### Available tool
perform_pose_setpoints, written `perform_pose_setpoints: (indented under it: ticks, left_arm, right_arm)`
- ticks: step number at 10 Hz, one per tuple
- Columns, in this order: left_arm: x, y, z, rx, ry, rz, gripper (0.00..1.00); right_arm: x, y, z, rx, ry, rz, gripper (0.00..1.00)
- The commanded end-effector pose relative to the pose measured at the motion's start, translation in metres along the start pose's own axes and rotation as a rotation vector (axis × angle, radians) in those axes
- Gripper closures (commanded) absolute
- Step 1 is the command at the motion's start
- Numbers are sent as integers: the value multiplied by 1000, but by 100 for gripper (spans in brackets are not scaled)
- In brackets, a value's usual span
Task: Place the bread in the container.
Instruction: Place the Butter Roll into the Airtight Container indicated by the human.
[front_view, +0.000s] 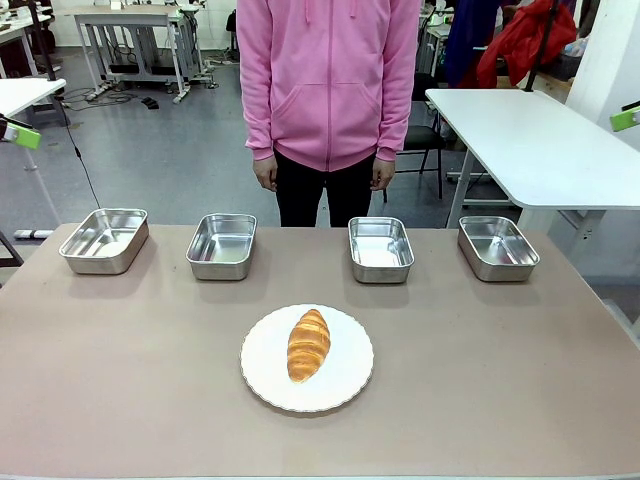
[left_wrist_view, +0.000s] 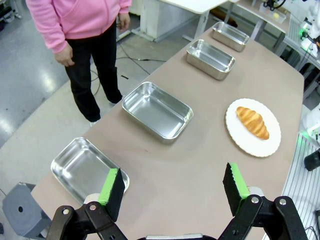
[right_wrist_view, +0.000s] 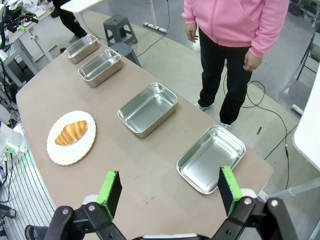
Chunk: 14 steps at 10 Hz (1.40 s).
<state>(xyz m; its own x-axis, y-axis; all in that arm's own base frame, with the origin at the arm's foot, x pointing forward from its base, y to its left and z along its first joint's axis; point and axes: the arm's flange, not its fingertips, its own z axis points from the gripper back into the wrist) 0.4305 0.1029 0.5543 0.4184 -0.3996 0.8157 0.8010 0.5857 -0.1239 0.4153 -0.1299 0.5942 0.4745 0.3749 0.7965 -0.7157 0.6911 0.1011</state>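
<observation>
**Operator:** Read me the stock on the table.

**Clerk:** Your list, item by item.
- One table (front_view: 120, 400), tan top.
- One bread (front_view: 308, 345), a golden-brown croissant. It lies on a round white plate (front_view: 262, 370) at mid-table on the robot's side, its length running roughly toward the far edge.
- Four steel pans, alike, in a row along the far edge, each apart from the next: first container (front_view: 104, 240) at the robot's far left, second container (front_view: 222, 245), third container (front_view: 381, 249), and fourth container (front_view: 498, 247) at the far right. All show bare steel inside.

The plate sits nearer the robot than the row, facing the gap between second and third. I cannot tell you which of the four is meant for the bread.

**Operator:** And the claws?

**Clerk:**
- One left gripper (left_wrist_view: 173, 186), jaws spread wide, tabletop showing between its green pads (left_wrist_view: 111, 186). In its wrist view the first container lies just beyond one pad.
- One right gripper (right_wrist_view: 169, 191), jaws likewise wide, holding nothing. The fourth container lies just past it.

Both are well apart from the bread.

**Operator:** Anyone at the table?

**Clerk:** One person (front_view: 328, 90) in a pink hooded top and dark trousers, standing at the far side behind the row. Both hands (front_view: 265, 172) hang at the sides, touching none of your items.
</observation>
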Motion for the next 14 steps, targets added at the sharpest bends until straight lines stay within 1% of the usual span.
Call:
perform_pose_setpoints:
  ticks: [1,14]
  left_arm:
    - [-1,0,1,-6,-4,3,0]
    - [-1,0,1,-6,-4,3,0]
  right_arm:
    - [0,0,0,6,-8,8,0]
    - [0,0,0,6,-8,8,0]
